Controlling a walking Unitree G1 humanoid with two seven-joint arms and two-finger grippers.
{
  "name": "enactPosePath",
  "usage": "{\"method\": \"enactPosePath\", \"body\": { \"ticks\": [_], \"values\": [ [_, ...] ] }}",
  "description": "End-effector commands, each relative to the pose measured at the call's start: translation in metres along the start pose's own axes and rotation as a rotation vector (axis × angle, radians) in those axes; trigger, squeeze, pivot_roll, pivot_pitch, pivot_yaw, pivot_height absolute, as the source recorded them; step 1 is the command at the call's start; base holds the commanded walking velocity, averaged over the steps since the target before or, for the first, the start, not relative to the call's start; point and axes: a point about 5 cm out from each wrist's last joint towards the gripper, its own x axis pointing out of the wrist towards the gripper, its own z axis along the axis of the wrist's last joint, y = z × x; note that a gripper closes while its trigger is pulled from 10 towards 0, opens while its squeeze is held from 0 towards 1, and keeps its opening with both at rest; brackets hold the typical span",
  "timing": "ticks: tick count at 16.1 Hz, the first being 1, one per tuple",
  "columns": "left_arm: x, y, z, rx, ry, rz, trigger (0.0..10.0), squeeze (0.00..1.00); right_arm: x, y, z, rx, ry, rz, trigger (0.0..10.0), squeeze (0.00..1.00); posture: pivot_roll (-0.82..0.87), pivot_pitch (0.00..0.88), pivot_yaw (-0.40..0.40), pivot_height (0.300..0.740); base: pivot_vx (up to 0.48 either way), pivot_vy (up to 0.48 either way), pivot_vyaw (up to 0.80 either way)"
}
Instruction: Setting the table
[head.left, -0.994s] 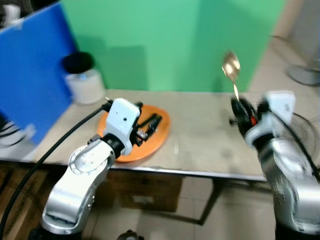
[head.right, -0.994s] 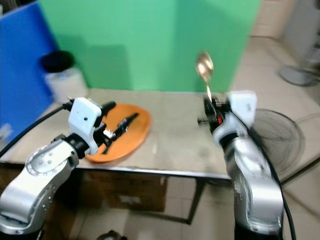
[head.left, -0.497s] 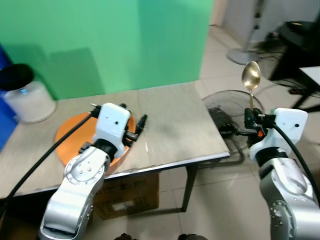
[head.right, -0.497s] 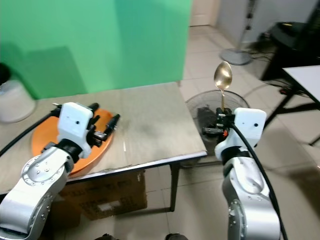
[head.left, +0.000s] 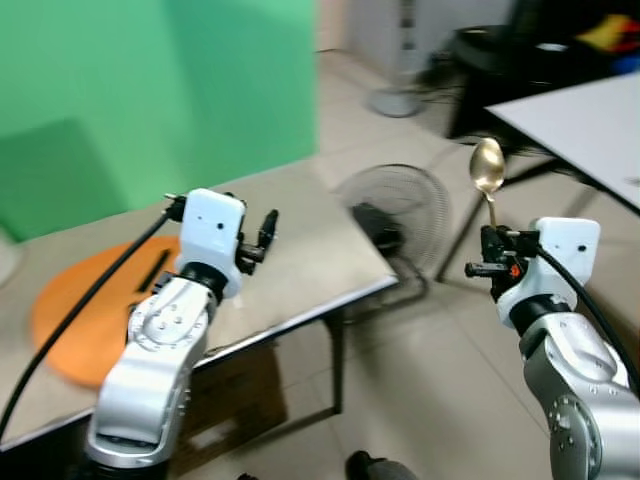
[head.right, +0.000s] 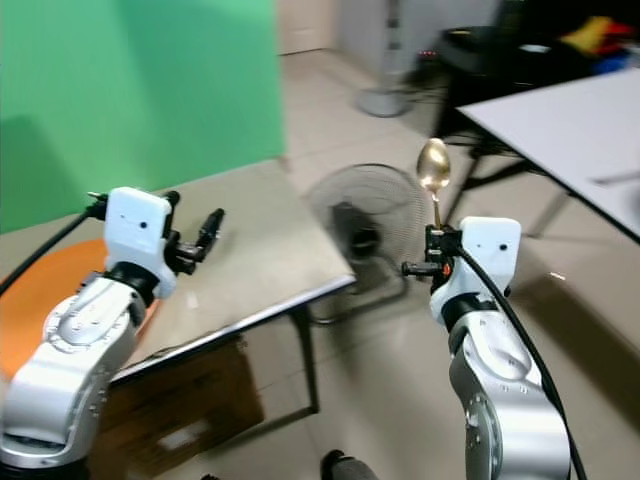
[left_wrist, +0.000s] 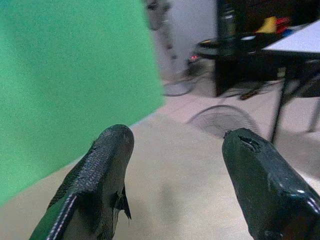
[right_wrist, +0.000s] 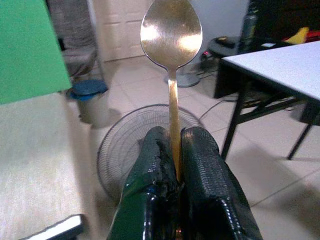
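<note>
A slender golden metal spoon, its oval bowl polished and turned upward, is pinched by the thin handle between the textured black fingers of the right pincer, which is held out over the tiled floor beside the grey bench. The left pincer is spread wide above the bench's matt, lightly speckled top, with nothing between its rubbery pads. A flat round orange plate lies on the bench behind the left arm, and a round wire-cage fan stands on the floor past the bench's corner.
</note>
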Motion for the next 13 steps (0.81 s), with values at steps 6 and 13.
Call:
{"method": "enactPosePath", "body": {
  "ticks": [6,13],
  "values": [
    [0.004,-0.005,0.001,-0.009,-0.011,-0.014,10.0,0.0,0.004,0.001,0.006,0.033,0.005,0.058,10.0,0.0,0.04,0.0,0.021,0.74,0.0,0.0,-0.8],
    [0.006,0.004,0.0,0.003,-0.007,0.013,10.0,0.0,0.004,0.005,0.001,-0.027,0.026,0.057,10.0,0.0,0.05,0.0,0.033,0.74,0.0,0.0,-0.8]
  ]
}}
